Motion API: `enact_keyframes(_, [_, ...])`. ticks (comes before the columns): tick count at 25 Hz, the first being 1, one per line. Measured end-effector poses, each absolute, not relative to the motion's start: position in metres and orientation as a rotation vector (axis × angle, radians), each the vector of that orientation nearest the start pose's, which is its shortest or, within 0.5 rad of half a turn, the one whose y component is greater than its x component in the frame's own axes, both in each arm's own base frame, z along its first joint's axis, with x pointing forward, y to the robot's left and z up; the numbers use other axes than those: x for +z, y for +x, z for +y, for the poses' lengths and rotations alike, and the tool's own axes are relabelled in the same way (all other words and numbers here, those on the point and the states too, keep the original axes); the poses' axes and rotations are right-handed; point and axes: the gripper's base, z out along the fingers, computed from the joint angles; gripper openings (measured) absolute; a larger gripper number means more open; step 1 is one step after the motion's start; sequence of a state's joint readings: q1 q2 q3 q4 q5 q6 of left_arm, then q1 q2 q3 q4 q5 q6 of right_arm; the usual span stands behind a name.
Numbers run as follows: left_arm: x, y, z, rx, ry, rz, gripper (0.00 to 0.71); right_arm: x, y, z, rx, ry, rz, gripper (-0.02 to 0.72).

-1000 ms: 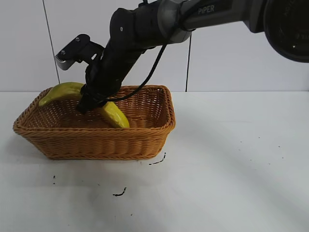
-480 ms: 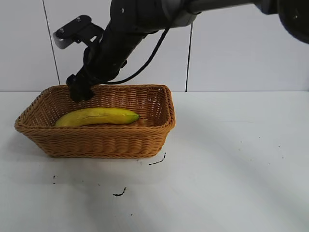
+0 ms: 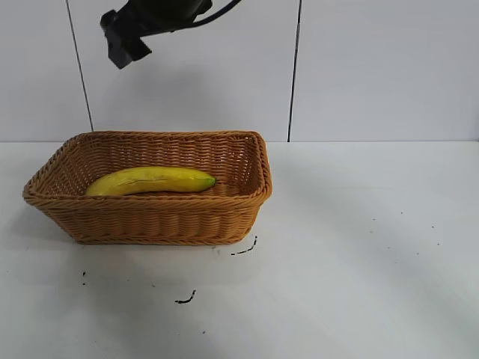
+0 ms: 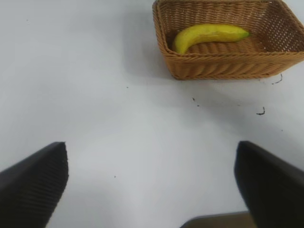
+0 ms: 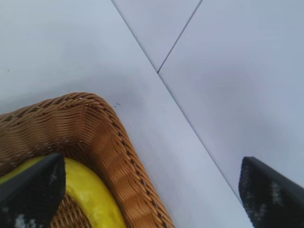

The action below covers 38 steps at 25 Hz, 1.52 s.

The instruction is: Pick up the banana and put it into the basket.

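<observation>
Scene: a white table (image 3: 359, 247) in front of a pale panelled wall, seen from outside the rig, with a wicker basket at about 9 o'clock in the view.

Banana (image 3: 150, 180): lies flat on the basket floor, lengthwise, greenish tip toward 3 o'clock. Nothing touches it. The left wrist view shows it the same way, curved against the woven bottom.

Basket (image 3: 232, 153): sits upright on the table, a few dark specks (image 3: 185, 299) on the surface near its front edge.

Right gripper (image 3: 125, 41): high above the basket at about 11 o'clock in the outside view, mostly out of picture. Its wrist view shows both fingertips (image 5: 33, 190) set wide apart with nothing between them, looking down on a basket corner and one end of the banana.

Left gripper (image 4: 152, 185): well away from the basket, over bare table. Its dark pads sit far apart at the edges of its own view, holding nothing.

What changed: a second ago the right arm reached into the basket with the banana tilted against the rim; half a second ago the banana was already lying flat and the gripper was just over the back rim; now the arm has lifted well clear.

Meaning for the task: the placing looks finished. Only the arm's retreat seems left.
</observation>
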State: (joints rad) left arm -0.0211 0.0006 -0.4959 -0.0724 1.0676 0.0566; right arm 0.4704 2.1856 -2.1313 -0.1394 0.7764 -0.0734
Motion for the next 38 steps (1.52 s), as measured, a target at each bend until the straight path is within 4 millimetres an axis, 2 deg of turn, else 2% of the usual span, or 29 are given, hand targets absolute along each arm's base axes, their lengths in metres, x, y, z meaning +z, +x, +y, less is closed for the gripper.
enact_keyframes(4, [0.276, -0.005, -0.006, -0.065, 0.083, 2.053, 0.690, 0.290, 0.472, 0.164, 0.004, -0.395, 2.442, 0.692])
enact_keyframes(8, [0.276, -0.005, -0.006, -0.065, 0.083, 2.053, 0.690, 0.285, 0.478, 0.118, -0.050, -0.259, 2.553, 0.692])
enact_keyframes(14, [0.276, -0.005, -0.006, -0.065, 0.083, 2.053, 0.690, 0.281, 0.477, 0.061, -0.116, -0.101, 2.696, 0.692])
enact_keyframes(17, [0.276, -0.005, -0.006, -0.065, 0.083, 2.053, 0.690, 0.281, 0.476, 0.042, -0.119, -0.065, 2.728, 0.692])
enact_keyframes(23, [0.276, -0.005, -0.006, -0.065, 0.083, 2.053, 0.690, 0.286, 0.475, 0.028, -0.089, -0.017, 2.732, 0.692])
enact_keyframes(28, [0.276, -0.005, -0.006, -0.065, 0.083, 2.053, 0.690, 0.307, 0.464, 0.027, -0.087, -0.025, 2.695, 0.692])
enact_keyframes(30, [0.276, -0.005, -0.006, -0.065, 0.083, 2.053, 0.690, 0.314, 0.454, 0.026, -0.096, -0.032, 2.695, 0.692])
enact_keyframes(34, [0.276, -0.005, -0.006, -0.065, 0.083, 2.053, 0.690, 0.312, 0.429, 0.023, -0.116, -0.042, 2.753, 0.692])
enact_keyframes(38, [0.276, -0.005, -0.006, -0.065, 0.083, 2.053, 0.690, 0.306, 0.388, 0.023, -0.086, -0.041, 2.839, 0.692])
